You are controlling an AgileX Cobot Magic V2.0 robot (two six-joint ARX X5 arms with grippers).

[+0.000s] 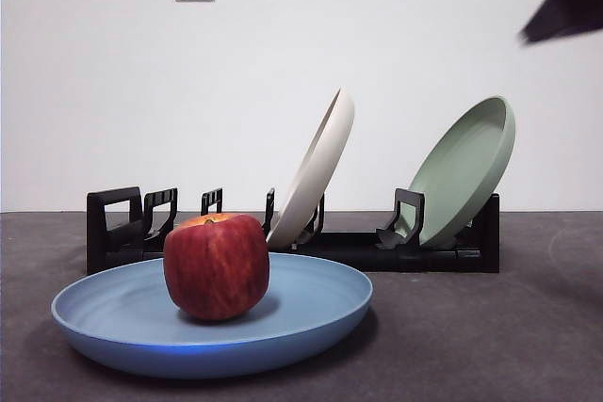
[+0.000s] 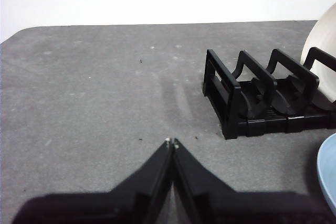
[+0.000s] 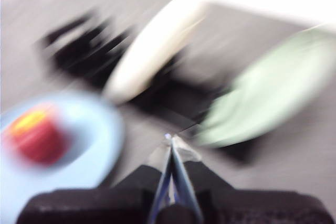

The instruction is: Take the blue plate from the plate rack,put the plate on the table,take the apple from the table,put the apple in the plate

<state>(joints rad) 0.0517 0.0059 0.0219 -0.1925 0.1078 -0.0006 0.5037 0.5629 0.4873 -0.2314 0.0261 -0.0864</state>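
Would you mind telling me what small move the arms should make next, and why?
Probably none beyond parking the right gripper clear. The apple sits in the blue plate, which lies flat on the table in front of the rack. Both grippers are shut and empty; the left gripper hangs over bare table.

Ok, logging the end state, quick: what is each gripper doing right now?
Left gripper: fingers closed, holding nothing, above the bare table.
Right gripper: fingers closed, holding nothing; the view is blurred.

apple (image 1: 217, 265): dark-red, upright in blue plate (image 1: 311, 313) | plate flat on table (image 1: 490, 336) before black plate rack (image 1: 377, 249)
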